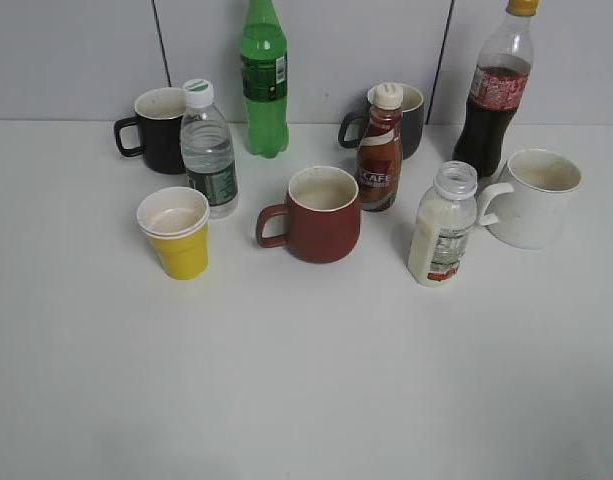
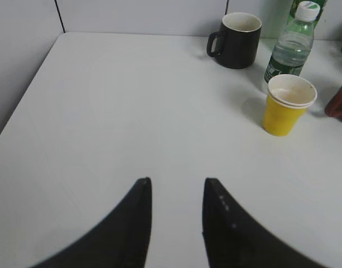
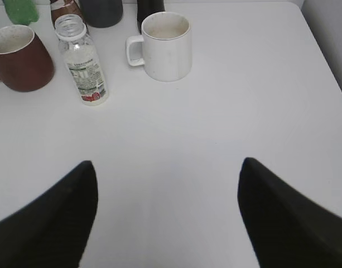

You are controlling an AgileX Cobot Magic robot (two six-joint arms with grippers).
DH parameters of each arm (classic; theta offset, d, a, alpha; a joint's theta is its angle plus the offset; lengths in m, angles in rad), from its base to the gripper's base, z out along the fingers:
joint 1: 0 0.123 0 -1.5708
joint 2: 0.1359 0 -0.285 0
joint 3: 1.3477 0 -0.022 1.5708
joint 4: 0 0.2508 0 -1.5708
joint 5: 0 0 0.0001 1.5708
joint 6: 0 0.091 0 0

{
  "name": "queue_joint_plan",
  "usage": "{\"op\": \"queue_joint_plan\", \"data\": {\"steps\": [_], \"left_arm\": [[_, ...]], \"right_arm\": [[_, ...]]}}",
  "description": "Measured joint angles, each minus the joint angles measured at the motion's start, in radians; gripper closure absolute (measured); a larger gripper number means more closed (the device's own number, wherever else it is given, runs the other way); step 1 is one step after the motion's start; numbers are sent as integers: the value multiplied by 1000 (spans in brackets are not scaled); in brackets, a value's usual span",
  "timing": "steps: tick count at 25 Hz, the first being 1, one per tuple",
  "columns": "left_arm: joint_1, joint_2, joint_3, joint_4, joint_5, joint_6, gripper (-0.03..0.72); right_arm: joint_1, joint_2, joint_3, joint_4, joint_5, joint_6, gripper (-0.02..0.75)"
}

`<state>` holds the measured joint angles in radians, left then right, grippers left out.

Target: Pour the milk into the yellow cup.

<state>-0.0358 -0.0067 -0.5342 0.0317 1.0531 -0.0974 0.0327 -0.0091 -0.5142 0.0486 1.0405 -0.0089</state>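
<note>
The milk bottle (image 1: 443,228) stands upright and capless on the white table, right of centre, next to the white mug; it also shows in the right wrist view (image 3: 85,68). The yellow cup (image 1: 175,233) stands at the left, in front of the water bottle, and shows in the left wrist view (image 2: 287,105). My left gripper (image 2: 176,181) is open and empty over bare table, well short and left of the cup. My right gripper (image 3: 168,164) is wide open and empty, well short of the milk. Neither gripper shows in the exterior view.
A brick-red mug (image 1: 319,213) stands in the middle, a white mug (image 1: 534,197) at right, a black mug (image 1: 156,129) at back left, a dark mug (image 1: 408,118) behind the brown CAFE bottle (image 1: 380,152). A water bottle (image 1: 208,150), green bottle (image 1: 264,78) and cola bottle (image 1: 496,95) stand behind.
</note>
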Motion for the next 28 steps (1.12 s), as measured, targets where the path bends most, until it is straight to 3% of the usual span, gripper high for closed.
{"op": "queue_joint_plan", "data": {"steps": [28], "left_arm": [[0, 0, 0, 0, 0, 0, 446]], "right_arm": [[0, 0, 0, 0, 0, 0, 151]]}}
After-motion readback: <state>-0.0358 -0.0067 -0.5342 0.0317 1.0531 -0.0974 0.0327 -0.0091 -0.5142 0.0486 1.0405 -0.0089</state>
